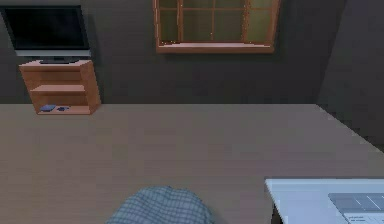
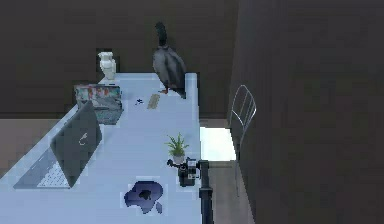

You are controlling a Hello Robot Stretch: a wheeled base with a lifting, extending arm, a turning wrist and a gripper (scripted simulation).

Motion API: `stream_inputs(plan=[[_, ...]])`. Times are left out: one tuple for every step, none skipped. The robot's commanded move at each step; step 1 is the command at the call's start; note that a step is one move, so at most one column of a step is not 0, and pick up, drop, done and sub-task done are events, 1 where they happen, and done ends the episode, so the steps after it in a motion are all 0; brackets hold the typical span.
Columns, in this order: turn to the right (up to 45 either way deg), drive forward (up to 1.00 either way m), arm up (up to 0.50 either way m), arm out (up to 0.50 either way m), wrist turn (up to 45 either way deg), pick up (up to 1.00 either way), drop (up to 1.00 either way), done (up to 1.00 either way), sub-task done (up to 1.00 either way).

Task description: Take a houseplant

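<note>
Dark walls close in on a long pale table [image 2: 120, 165], where the robot's pincer [image 2: 184, 171] reaches in at the end of its dark arm [image 2: 206, 200]. A small green houseplant [image 2: 178, 148] stands in its pot on the tabletop just beyond the pincer. Whether the two touch cannot be told, nor whether the pincer holds anything.

A crumpled blue object [image 2: 146, 195] lies on the table near the pincer, toward the arm side view's lower left. A grey laptop [image 2: 76, 146] sits well apart from the pincer on the same side. At the table's far end, well beyond the pincer, stand a dark bird statue [image 2: 168, 64], a white vase [image 2: 107, 66] and a colourful box [image 2: 101, 98]. A chair [image 2: 241, 110] waits at the table's right edge, out past the pincer.

Ahead of the robot, a wood-framed window [image 1: 215, 25], a television [image 1: 48, 30] and a wooden shelf [image 1: 61, 86] line the wall across a tan floor [image 1: 190, 140].
</note>
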Motion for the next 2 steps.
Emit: stream_inputs(plan=[[0.0,0.00,0.00,0.00,0.0,1.00,0.00,0.00,0.00],[0.0,0.00,0.10,0.00,0.0,0.00,0.00,0.00,0.00]])
